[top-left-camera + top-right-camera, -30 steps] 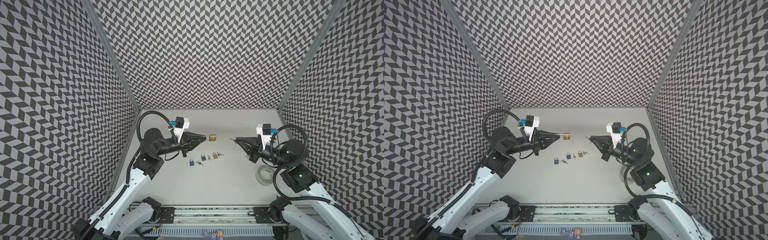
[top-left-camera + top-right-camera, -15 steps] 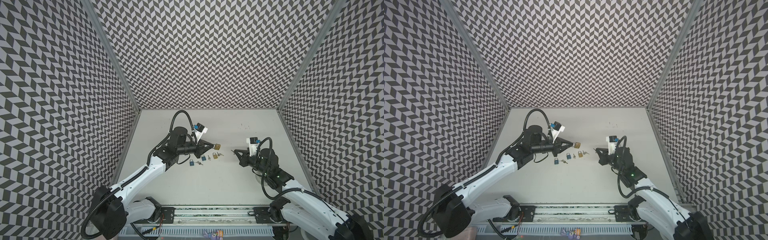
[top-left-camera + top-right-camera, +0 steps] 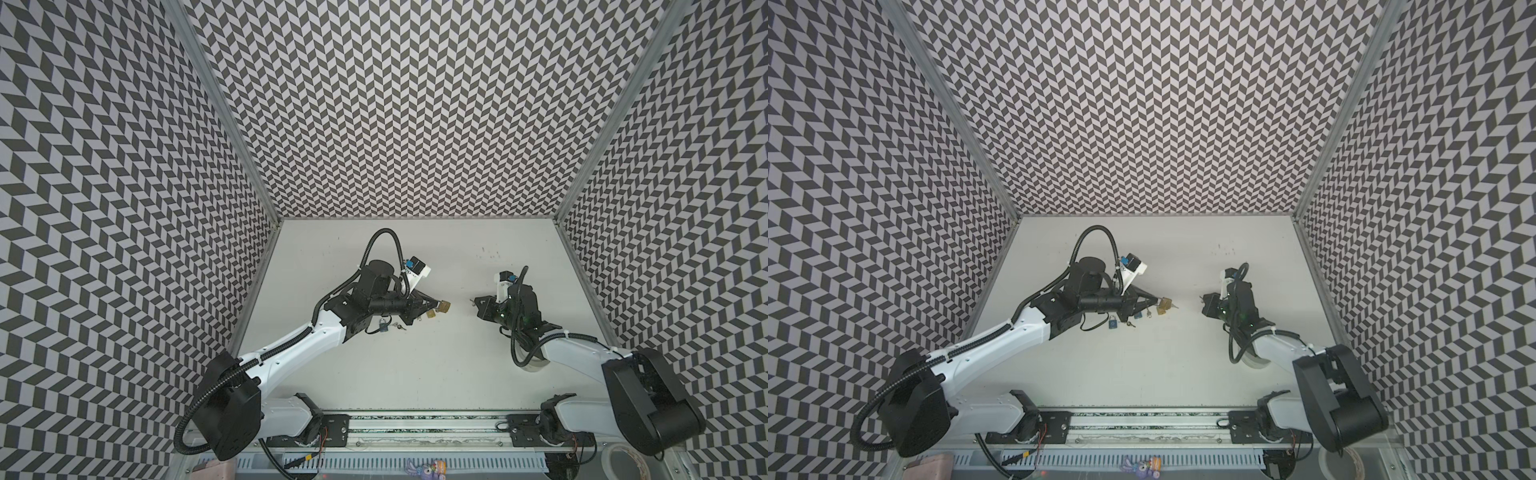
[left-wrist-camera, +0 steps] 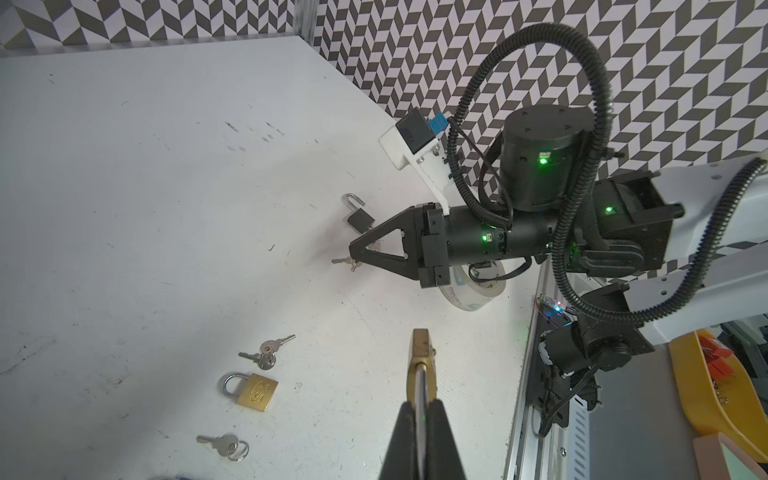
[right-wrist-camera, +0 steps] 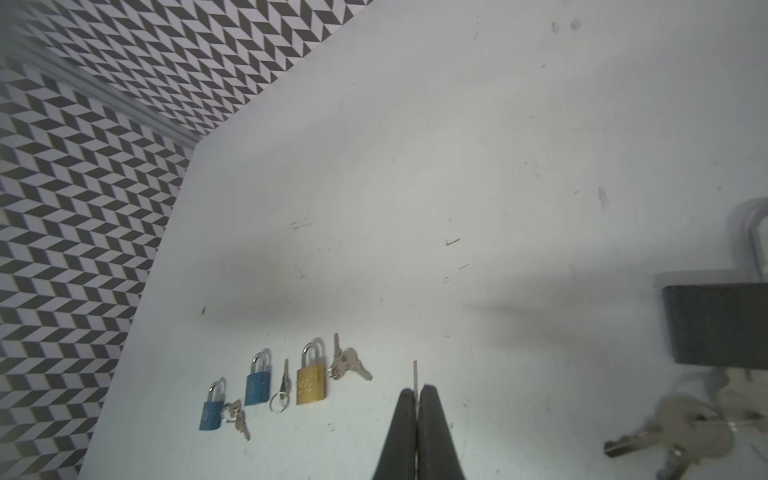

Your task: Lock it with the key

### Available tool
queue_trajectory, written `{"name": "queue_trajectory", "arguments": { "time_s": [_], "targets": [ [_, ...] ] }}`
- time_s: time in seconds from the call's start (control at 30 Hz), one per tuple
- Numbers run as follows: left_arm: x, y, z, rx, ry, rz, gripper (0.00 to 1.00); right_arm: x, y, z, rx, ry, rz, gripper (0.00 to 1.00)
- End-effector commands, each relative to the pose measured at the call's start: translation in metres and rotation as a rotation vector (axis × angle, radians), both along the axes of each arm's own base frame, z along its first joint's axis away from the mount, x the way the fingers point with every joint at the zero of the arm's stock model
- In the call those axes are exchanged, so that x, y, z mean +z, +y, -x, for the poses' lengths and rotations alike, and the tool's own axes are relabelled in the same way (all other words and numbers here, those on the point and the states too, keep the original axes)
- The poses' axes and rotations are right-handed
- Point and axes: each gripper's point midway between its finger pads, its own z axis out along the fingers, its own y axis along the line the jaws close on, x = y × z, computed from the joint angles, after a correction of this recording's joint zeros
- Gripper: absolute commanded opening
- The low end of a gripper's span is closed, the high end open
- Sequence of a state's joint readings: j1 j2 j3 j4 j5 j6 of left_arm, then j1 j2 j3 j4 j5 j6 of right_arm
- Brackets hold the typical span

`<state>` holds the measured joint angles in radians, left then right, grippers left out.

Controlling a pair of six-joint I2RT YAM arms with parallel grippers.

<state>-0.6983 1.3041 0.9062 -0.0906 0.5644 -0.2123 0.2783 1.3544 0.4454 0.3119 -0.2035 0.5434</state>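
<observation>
Brass lock (image 4: 420, 353), clamped in my left gripper (image 4: 419, 409), hangs well apart from the key (image 5: 415, 376) pinched in my right gripper (image 5: 417, 400), blade pointing its way.

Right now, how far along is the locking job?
Done: left jaws shut on a brass padlock, right jaws shut on a key. In hand: the two face each other, apart in both top views. Left: inserting and turning the key.

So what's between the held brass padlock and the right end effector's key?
Nothing: only bare table shows between the held brass padlock and the key, in a top view and the left wrist view.
</observation>
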Motion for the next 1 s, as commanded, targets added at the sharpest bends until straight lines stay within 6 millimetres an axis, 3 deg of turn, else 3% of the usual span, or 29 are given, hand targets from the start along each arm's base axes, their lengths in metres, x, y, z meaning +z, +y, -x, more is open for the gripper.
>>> {"name": "queue_trajectory", "arguments": {
  "time_s": [0.0, 0.27, 0.53, 0.8, 0.87, 0.97],
  "targets": [
    [0.011, -0.001, 0.001, -0.008, -0.037, 0.015, 0.00, 0.012, -0.007, -0.021, -0.034, -0.047, -0.025, 0.00],
    [0.012, -0.001, 0.003, -0.018, -0.035, 0.019, 0.00, -0.009, -0.014, -0.039, -0.038, 0.004, -0.012, 0.00],
    [0.014, -0.002, 0.003, -0.025, -0.038, 0.025, 0.00, -0.027, -0.020, -0.043, -0.057, 0.062, -0.022, 0.00],
    [0.020, -0.002, 0.009, -0.050, -0.039, 0.053, 0.00, -0.030, -0.027, -0.037, -0.081, 0.078, -0.020, 0.21],
    [0.024, 0.000, 0.010, -0.058, -0.040, 0.072, 0.00, -0.022, -0.031, -0.035, -0.095, 0.062, -0.010, 0.31],
    [0.035, 0.011, 0.008, -0.061, -0.034, 0.133, 0.00, -0.002, -0.040, -0.032, -0.132, 0.013, 0.021, 0.36]
  ]
}}
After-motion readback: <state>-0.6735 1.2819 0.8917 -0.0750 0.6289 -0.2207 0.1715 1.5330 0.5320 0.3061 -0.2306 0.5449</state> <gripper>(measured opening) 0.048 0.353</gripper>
